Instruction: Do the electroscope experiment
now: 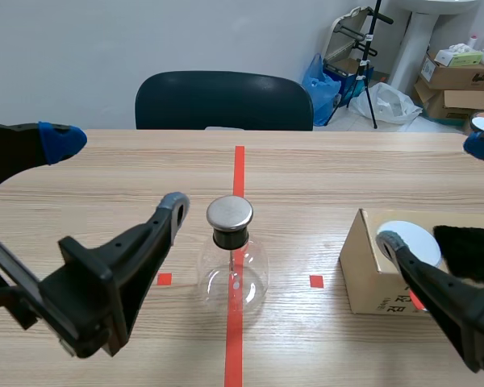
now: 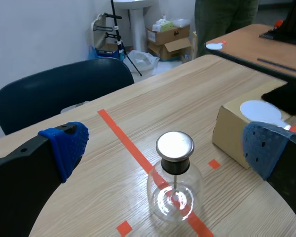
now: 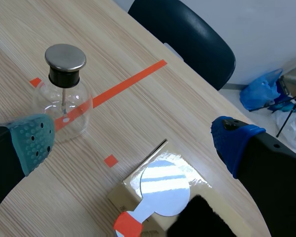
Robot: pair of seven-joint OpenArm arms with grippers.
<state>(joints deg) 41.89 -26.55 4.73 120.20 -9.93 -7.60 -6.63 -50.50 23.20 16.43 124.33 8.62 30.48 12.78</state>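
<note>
Only in the left wrist view, a person [image 2: 226, 19] beyond the electroscope [image 2: 174, 182].

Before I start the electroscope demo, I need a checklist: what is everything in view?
glass flask: one, clear, metal cap, on the red tape line
cardboard box: one, brown, right of the flask
paddle: one, white disc, red handle, on the box
cloth: one, black, on the box beside the paddle
chair: one, dark blue, behind the table
table: one, light wood
blue bag: one, floor beyond the chair
left claw: one, black, open, left of the flask
right claw: one, black, open, by the box
</note>
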